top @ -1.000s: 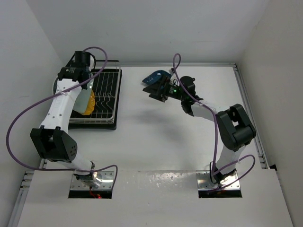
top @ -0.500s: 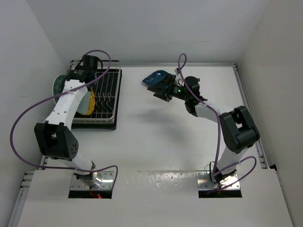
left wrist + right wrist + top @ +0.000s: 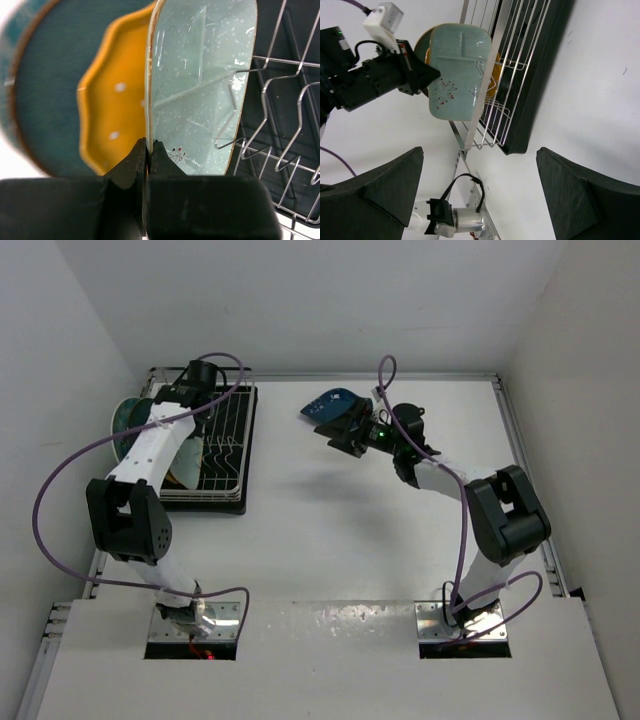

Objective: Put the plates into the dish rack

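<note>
My left gripper (image 3: 148, 148) is shut on the near rim of the pale mint oblong plate (image 3: 200, 90). It holds the plate upright among the prongs of the silver wire dish rack (image 3: 292, 125). The yellow scalloped plate (image 3: 107, 110) stands just left of it, and the round dark teal plate (image 3: 45, 100) stands behind that. The right wrist view shows the mint plate (image 3: 457, 65) on edge in the rack (image 3: 517, 55). My right gripper (image 3: 342, 432) is open and empty (image 3: 480, 150), beside the dark blue leaf-shaped plate (image 3: 330, 403). The floral plate is not clearly visible.
The rack (image 3: 228, 435) sits on a black tray (image 3: 545, 75) at the far left, close to the left wall. The dark teal plate (image 3: 124, 420) leans at the rack's left side. A metal rail (image 3: 520, 450) runs along the table's right edge.
My left wrist has swung right and slightly toward the front over the rack, and the mint plate now covers the yellow one. The teal plate has come into view. My right gripper drew back slightly right.
</note>
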### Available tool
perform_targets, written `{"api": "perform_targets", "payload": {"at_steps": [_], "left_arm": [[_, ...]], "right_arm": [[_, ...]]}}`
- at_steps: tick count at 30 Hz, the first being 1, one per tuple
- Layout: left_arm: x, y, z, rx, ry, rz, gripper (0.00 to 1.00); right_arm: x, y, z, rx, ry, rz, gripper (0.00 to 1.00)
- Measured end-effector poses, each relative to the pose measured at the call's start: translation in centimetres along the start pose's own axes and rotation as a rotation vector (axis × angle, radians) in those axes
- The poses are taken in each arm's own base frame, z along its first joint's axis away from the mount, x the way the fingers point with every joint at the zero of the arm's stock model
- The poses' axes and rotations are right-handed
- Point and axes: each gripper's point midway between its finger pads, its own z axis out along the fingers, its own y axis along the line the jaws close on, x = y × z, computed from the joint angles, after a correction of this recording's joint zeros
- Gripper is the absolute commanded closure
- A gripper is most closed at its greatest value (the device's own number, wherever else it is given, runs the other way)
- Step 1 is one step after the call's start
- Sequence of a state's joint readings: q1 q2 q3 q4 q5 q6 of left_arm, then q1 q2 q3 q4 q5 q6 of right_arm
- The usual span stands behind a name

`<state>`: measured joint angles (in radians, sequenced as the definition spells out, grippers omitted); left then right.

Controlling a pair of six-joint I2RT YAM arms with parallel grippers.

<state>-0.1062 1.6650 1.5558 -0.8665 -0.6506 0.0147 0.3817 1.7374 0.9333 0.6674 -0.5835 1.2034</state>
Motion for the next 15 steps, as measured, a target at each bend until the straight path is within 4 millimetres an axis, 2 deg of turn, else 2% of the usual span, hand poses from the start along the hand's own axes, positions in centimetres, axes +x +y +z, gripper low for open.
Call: {"api": "perform_targets", "payload": {"at_steps": [4, 6, 11, 13, 15], "left_arm": [[0.4, -1.5, 1.4, 0.026, 0.038, 0.029, 1.00], [0.3, -1.9, 1.7, 0.037, 0.046, 0.041, 0.96], [0.0, -2.2, 1.5, 0.065, 0.042, 0.057, 0.69], [-0.4, -2.0, 1.4, 0.068, 0.031, 0.061, 0.62], [-1.0, -1.7, 1.1, 0.067, 0.016, 0.061, 0.54]], "right_arm": [[-0.1, -0.3, -0.3, 0.017, 0.001, -0.007, 0.07], [0.0, -0.6, -0.4, 0.031, 0.005, -0.015, 0.07], [-0.1, -3.3, -1.1, 0.154, 0.021, -0.001, 0.06], [-1.4, -4.8, -1.4, 0.249, 0.008, 0.004, 0.06], [-3.7, -6.4, -1.5, 0.349, -0.022, -0.013, 0.08]]}}
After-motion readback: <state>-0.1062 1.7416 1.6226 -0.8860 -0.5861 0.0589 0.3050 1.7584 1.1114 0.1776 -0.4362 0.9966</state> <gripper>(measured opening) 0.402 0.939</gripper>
